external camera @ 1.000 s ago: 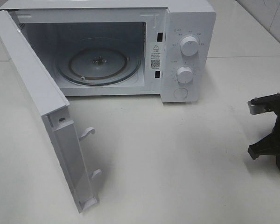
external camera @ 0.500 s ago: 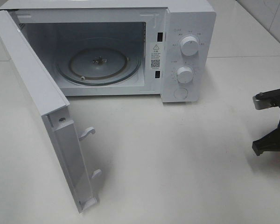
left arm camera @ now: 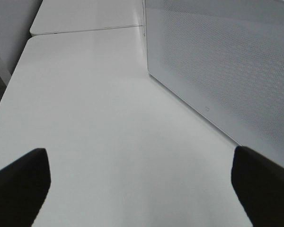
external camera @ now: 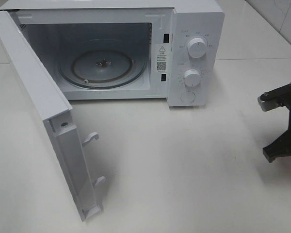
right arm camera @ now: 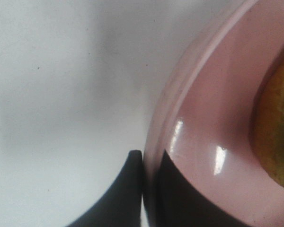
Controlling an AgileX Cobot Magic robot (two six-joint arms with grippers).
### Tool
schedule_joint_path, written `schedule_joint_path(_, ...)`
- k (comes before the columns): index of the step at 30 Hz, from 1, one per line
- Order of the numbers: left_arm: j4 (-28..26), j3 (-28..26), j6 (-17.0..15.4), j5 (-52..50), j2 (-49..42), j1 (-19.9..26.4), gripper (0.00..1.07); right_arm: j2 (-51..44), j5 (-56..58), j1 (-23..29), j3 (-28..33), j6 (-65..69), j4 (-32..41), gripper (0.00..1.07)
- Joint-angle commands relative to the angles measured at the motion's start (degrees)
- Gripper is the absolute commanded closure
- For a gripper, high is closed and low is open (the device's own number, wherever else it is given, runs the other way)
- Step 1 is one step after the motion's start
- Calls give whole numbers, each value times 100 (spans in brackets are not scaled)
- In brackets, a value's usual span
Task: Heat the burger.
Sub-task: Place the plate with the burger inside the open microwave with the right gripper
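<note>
Step in hand: I'm fetching burger (right arm camera: 277, 127). It sits on pink plate (right arm camera: 213, 118), at right side of desk (external camera: 184, 170). Right gripper (right arm camera: 149, 161): jaws clamped on plate rim. Left gripper (left arm camera: 139, 182): jaws wide apart, empty, beside open microwave door (left arm camera: 217, 71). Next I judge: carry plate level leftward onto glass turntable (external camera: 103, 63).

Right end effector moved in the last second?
Yes: right end effector has shifted slightly up-frame, toward the microwave knobs' level.

White desk (external camera: 184, 165) carries a white microwave (external camera: 206, 29) near its back edge, door (external camera: 29, 82) swung open
</note>
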Motion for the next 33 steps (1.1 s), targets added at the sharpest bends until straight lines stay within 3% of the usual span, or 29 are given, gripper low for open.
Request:
schedule_joint_path(1,-17,11,6,-57,-120,-34,10,-178,413,235,11,97,-304,107)
schedule_joint_path(13,0,11,6,-57,-120,-34,10,-544,882,928,57,97,-304,107)
schedule_joint_path(33,0,11,6,-57,-120,-34,10,-1707,1060,2510,968,103,-166,107)
